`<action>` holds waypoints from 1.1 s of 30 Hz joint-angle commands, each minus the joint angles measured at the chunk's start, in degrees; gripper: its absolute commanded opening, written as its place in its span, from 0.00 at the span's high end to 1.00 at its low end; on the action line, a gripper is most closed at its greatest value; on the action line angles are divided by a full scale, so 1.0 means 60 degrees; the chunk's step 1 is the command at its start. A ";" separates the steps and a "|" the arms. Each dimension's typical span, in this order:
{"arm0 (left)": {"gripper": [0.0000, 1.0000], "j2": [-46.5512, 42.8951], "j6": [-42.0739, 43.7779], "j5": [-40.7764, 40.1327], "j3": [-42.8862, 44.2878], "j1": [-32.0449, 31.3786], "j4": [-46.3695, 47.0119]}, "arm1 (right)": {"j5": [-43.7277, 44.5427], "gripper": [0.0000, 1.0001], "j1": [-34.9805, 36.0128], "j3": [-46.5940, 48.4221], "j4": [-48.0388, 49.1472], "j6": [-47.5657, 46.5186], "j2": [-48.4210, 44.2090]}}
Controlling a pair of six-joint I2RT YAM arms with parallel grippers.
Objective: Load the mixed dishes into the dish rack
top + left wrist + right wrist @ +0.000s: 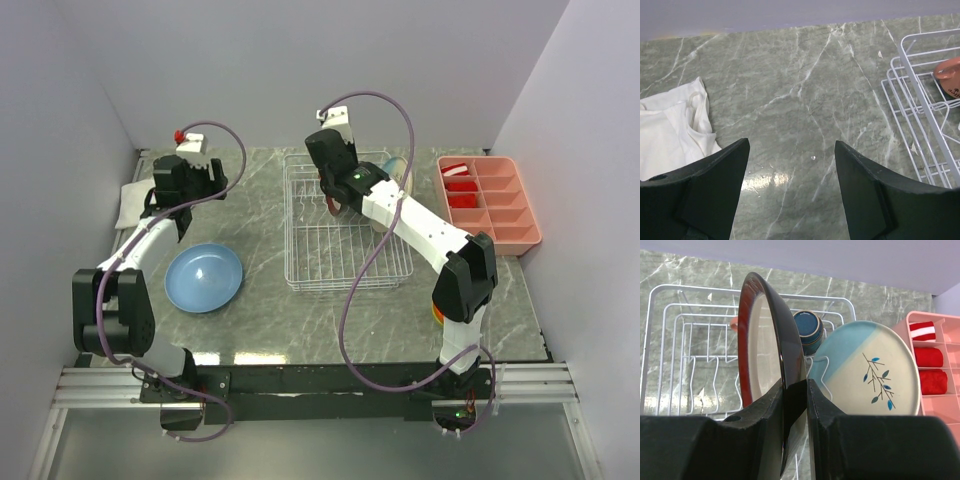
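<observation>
My right gripper (795, 385) is shut on the edge of the dark maroon-rimmed plate (765, 340), holding it upright over the dish rack (670, 330). Behind the plate, a small dark blue mug (808, 330) sits in the rack. A cream-and-light-blue plate (875, 370) with a leaf sprig leans at the rack's right side. In the top view the right gripper (335, 195) hangs over the rack's (345, 250) back half. My left gripper (791, 145) is open above bare marble, with nothing between its fingers. A light blue dish (204, 277) lies on the table left of the rack.
A white folded cloth (670, 130) lies at the back left, close to my left gripper (190, 180). A pink compartment tray (490, 200) with red items stands to the right of the rack. An orange-pink dish (950, 72) shows in the rack's corner. Something orange (437, 312) peeks out beside the right arm.
</observation>
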 commanded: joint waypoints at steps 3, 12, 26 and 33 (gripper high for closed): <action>0.24 0.0239 0.0026 0.0057 0.0105 -0.0010 0.0406 | 0.0732 1.00 -0.0014 0.0313 0.1047 -0.0099 -0.0423; 0.23 0.0371 0.0143 -0.0001 0.0281 0.0019 0.0391 | 0.0864 1.00 -0.0028 0.0284 0.1251 -0.0303 -0.0642; 0.23 0.0518 0.0098 0.0131 0.0384 0.0019 0.0347 | 0.1054 1.00 -0.0058 0.0679 0.0988 0.0208 -0.0555; 0.22 0.0634 0.0070 0.0204 0.0427 0.0019 0.0391 | 0.1128 1.00 -0.0014 0.0812 0.0695 0.0545 -0.0818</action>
